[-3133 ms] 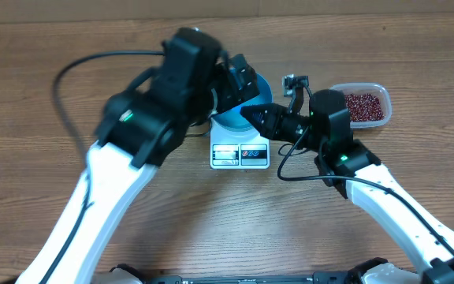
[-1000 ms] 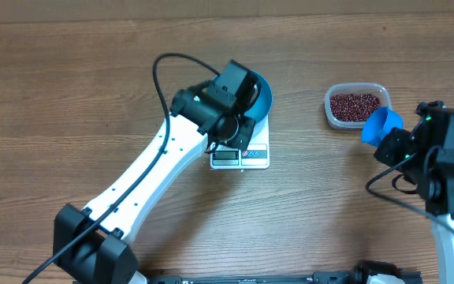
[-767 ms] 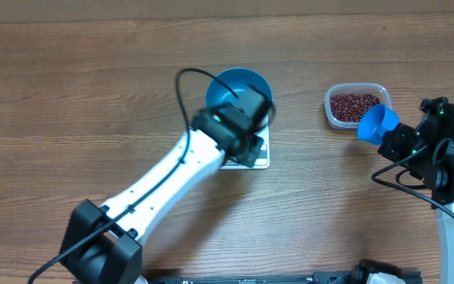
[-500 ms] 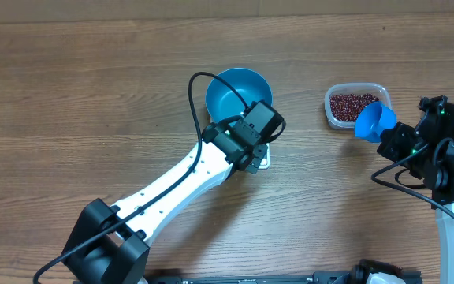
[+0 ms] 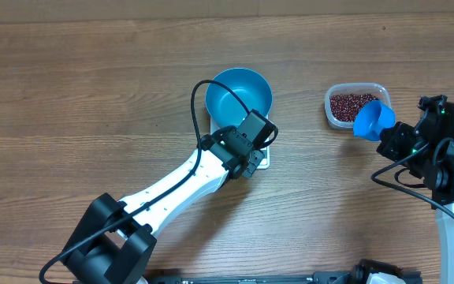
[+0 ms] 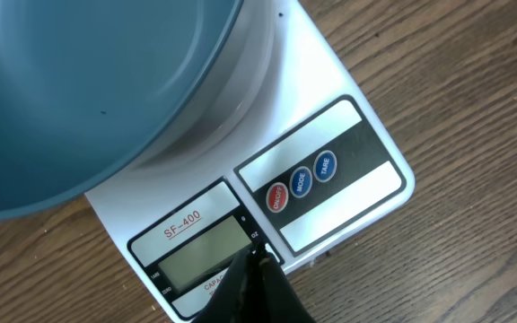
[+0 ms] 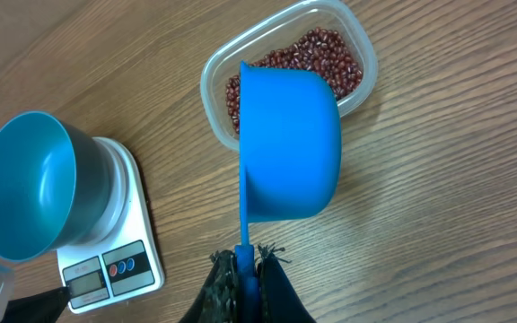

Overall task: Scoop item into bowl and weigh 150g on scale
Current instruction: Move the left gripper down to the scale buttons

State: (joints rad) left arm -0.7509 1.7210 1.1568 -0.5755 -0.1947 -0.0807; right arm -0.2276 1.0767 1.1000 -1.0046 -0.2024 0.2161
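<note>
I count one bowl [image 5: 239,93] on one scale [image 6: 317,117]; one tub [image 5: 331,115] of beans [image 5: 351,105]; left hand [image 6: 254,266] pressed together at the display [image 6: 205,256]; right hand [image 7: 246,266] pinching one scoop [image 5: 371,120].

The bowl [image 5: 247,85] looks smooth plastic, the scale [image 6: 326,94] glossy, the table [image 5: 93,95] grained wood.

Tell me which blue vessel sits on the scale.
The round blue bowl, atop the white scale; the handled blue scoop is held in the right fingers.
</note>
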